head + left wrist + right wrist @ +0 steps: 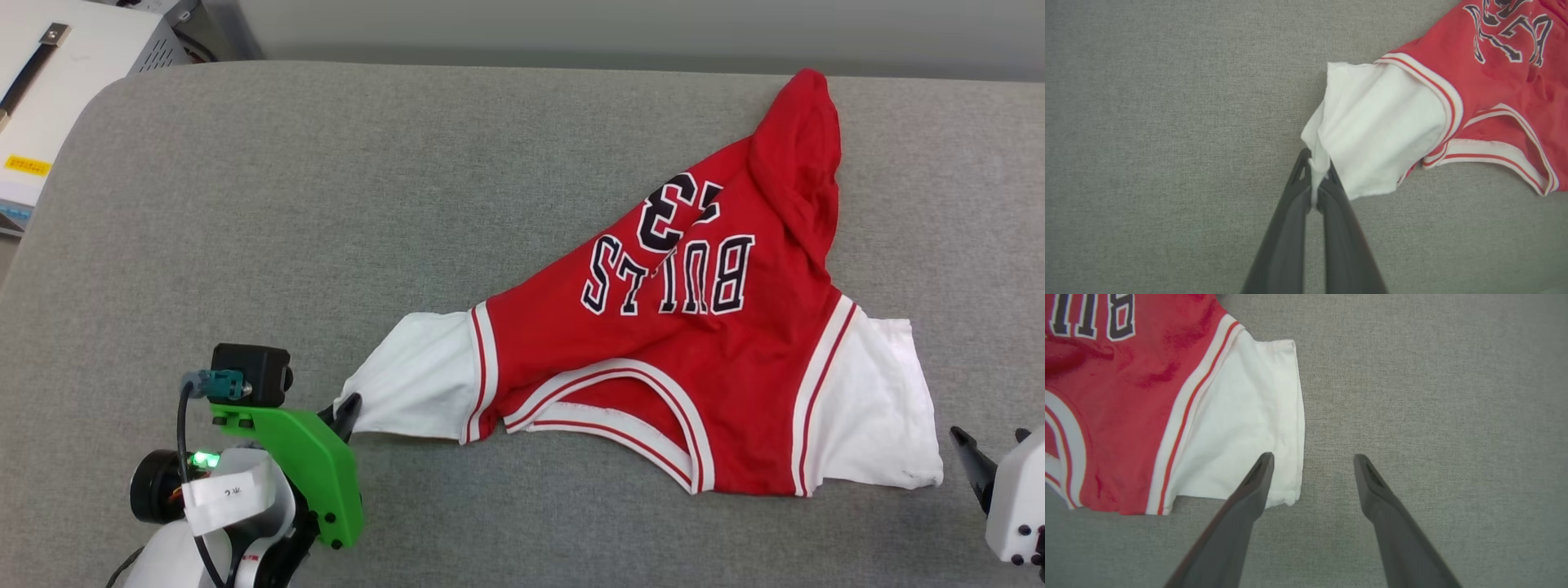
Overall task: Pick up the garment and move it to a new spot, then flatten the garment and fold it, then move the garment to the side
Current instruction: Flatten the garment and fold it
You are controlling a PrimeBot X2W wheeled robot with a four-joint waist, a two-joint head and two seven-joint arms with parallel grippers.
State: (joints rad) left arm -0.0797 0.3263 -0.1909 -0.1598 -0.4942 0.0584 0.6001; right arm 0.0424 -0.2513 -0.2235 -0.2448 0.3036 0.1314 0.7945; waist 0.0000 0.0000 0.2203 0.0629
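Note:
The garment (694, 327), a red jersey with white sleeves, striped trim and black lettering, lies crumpled on the grey padded table (326, 204), its upper part folded over diagonally. My left gripper (347, 412) is shut on the tip of the left white sleeve (1376, 126); in the left wrist view the gripper (1315, 175) pinches a white fold of it. My right gripper (1312, 459) stands open just beside the right white sleeve (1249, 416), one finger over the sleeve's edge, the other over bare table. In the head view the right gripper (992, 445) sits at the sleeve's lower right corner.
A white and grey box (73, 73) stands off the table's far left corner. Bare grey table surface stretches left of and behind the jersey. The table's far edge (522, 69) runs along the top of the head view.

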